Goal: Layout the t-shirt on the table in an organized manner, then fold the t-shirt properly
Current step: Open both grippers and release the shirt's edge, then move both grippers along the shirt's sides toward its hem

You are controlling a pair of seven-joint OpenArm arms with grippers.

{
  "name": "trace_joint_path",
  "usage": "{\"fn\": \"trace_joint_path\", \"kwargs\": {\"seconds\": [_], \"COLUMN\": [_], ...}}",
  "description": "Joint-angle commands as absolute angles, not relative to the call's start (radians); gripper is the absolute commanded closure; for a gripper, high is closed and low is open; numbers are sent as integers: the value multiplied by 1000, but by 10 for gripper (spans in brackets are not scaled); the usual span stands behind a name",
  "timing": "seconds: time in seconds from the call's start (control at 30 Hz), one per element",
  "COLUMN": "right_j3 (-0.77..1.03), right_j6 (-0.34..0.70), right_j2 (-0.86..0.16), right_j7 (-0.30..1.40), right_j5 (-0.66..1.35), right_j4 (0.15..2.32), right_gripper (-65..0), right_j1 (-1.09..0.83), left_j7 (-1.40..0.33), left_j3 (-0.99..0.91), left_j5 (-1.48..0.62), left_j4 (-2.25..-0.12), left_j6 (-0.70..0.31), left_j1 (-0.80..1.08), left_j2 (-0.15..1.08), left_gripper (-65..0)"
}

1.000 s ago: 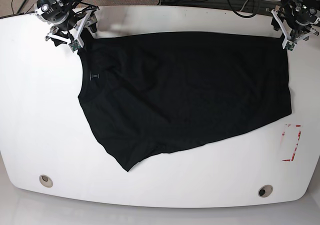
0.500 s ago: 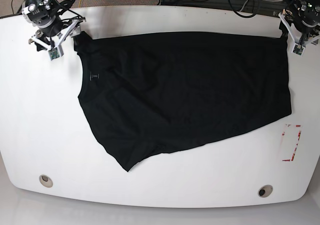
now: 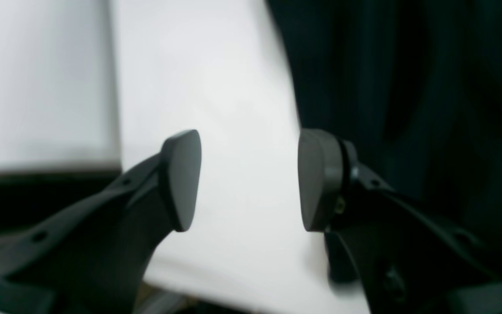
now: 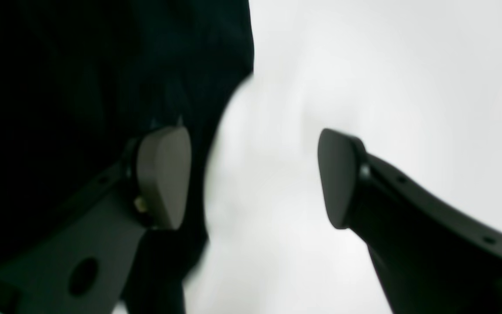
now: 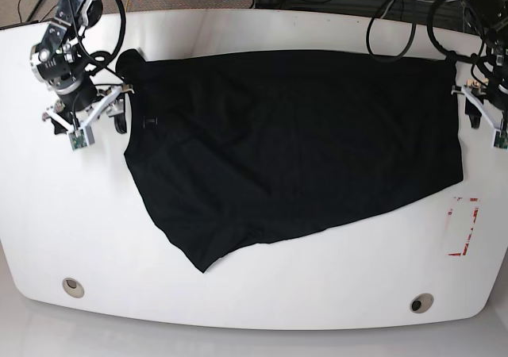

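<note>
A black t-shirt (image 5: 294,151) lies spread over the white table (image 5: 262,293), its lower left part ending in a slanted point. My right gripper (image 5: 89,121) hovers beside the shirt's left edge, open and holding nothing. In the right wrist view the gripper (image 4: 251,176) shows bare table (image 4: 364,65) between its fingers, with the t-shirt (image 4: 81,65) behind the left one. My left gripper (image 5: 484,120) stands open just off the shirt's right edge. In the left wrist view the gripper (image 3: 249,181) spans bare table (image 3: 211,87), and the t-shirt (image 3: 408,87) lies behind the right finger.
Two round grommet holes (image 5: 73,286) (image 5: 421,302) sit near the table's front edge. A small red-outlined rectangle (image 5: 463,226) is marked at the right, just below the shirt's hem. Cables (image 5: 397,0) hang behind the back edge.
Both arms have moved from the shirt's back corners forward along its left and right sides. Both grippers stayed open, and the shirt lies as before.
</note>
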State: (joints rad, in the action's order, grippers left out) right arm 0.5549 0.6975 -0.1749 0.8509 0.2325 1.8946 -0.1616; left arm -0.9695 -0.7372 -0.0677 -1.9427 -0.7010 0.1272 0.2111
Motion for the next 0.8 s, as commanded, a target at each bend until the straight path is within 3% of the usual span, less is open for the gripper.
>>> {"fn": "trace_joint_path", "kwargs": {"seconds": [0.0, 0.33, 0.77], "right_j3": [539, 472, 467], "right_j6": [698, 698, 698], "right_j2": [-185, -220, -257], "right_j7": [831, 858, 789], "right_j5": [246, 245, 245], "right_j4": [1879, 1667, 1162], "right_gripper": [-430, -430, -430], "right_j1": [-104, 99, 435], "left_j7": [-986, -1000, -871], "left_j3": [-737, -670, -671], "left_j5": [-33, 33, 148], "left_j4": [-1948, -1888, -1524], "left_j6": [-698, -698, -698], "left_j1": [61, -73, -257], "left_j2": [226, 228, 232], "left_gripper": [-333, -336, -333]}}
